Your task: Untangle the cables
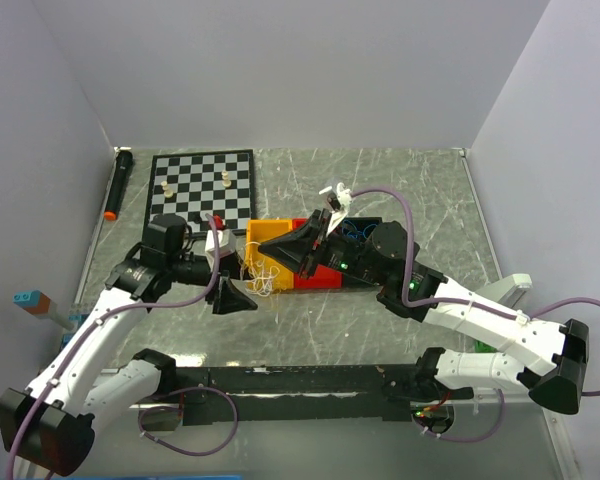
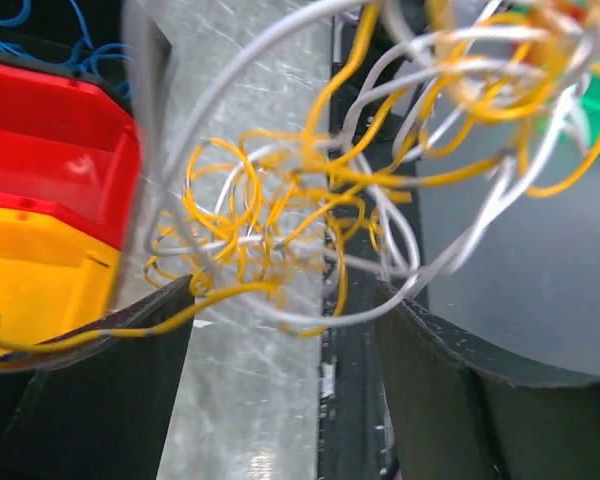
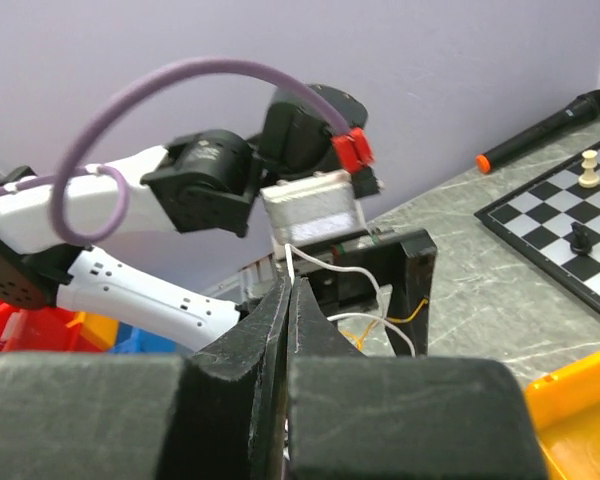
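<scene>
One grey marbled table (image 1: pixel 430 200) carries one chessboard (image 1: pixel 195 170) at upper left and three bins at centre, one yellow bin (image 1: pixel 265 234), one red bin (image 1: pixel 315 277) and one black bin. Of two grippers, the left gripper (image 2: pixel 285 290) has its jaws spread around one tangle of cables (image 2: pixel 270 215), yellow and white, at the yellow bin's lower edge. The right gripper (image 3: pixel 288 290) is clenched on one white cable (image 3: pixel 291 262).

Robot lab test cell. L arm (image 1: pixel 90 330) + R arm (image 1: pixel 480 320) bolted to black rail (image 1: pixel 300 380) at edge of marble-look table (image 1: pixel 420 190). Plain lilac wall panels (image 1: pixel 280 70) box it in on 3 sides. Odd props: chessboard (image 1: pixel 202 185), yellow bin (image 1: pixel 265 235), red bin (image 1: pixel 320 280), black bin, black microphone (image 1: pixel 118 185).
</scene>
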Controlling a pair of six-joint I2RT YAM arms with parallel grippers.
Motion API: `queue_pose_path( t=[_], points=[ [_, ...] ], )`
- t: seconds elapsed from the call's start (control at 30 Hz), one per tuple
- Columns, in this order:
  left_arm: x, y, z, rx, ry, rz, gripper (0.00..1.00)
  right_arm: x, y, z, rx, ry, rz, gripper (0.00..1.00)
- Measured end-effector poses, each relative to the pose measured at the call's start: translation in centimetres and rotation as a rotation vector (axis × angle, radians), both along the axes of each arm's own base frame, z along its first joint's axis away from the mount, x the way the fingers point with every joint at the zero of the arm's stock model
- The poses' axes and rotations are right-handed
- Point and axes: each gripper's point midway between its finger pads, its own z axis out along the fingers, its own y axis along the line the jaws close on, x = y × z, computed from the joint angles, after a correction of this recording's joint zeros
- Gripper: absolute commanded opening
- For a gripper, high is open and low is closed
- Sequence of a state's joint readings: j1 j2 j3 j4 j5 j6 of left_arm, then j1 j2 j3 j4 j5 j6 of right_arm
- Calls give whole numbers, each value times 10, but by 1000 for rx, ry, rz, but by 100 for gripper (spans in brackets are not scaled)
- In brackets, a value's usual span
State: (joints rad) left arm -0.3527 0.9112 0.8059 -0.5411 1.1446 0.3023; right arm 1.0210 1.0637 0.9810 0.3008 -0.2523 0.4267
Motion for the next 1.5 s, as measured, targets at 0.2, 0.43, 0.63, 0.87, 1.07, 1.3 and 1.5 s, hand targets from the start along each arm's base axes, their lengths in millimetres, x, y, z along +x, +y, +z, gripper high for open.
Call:
queue_pose_path(
  t=[0.2, 0.43, 0.63, 0.87, 1.07, 1.3, 1.5],
  points=[
    [-5, -2, -15, -16, 98, 12, 68, -3, 0, 6, 29, 16, 16, 0],
    [-1, -9, -6, -83, 189, 36, 63, -10, -2, 18, 83, 34, 45, 0],
    [0, -13, 15, -147, 209, 19, 21, -12, -5, 19, 102, 43, 50, 0],
    [-6, -13, 17, -153, 222, -15, 1, -14, -7, 14, 104, 53, 49, 0],
    [7, -5, 4, -49, 93, 42, 1, -9, -26, 16, 75, 17, -22, 0],
    [42, 25, -53, 238, -39, 214, 1, -2, -84, 34, 67, -76, -202, 0],
    [69, 65, -109, 541, -90, 300, 1, -1, -126, 47, 41, -142, -335, 0]
  ],
)
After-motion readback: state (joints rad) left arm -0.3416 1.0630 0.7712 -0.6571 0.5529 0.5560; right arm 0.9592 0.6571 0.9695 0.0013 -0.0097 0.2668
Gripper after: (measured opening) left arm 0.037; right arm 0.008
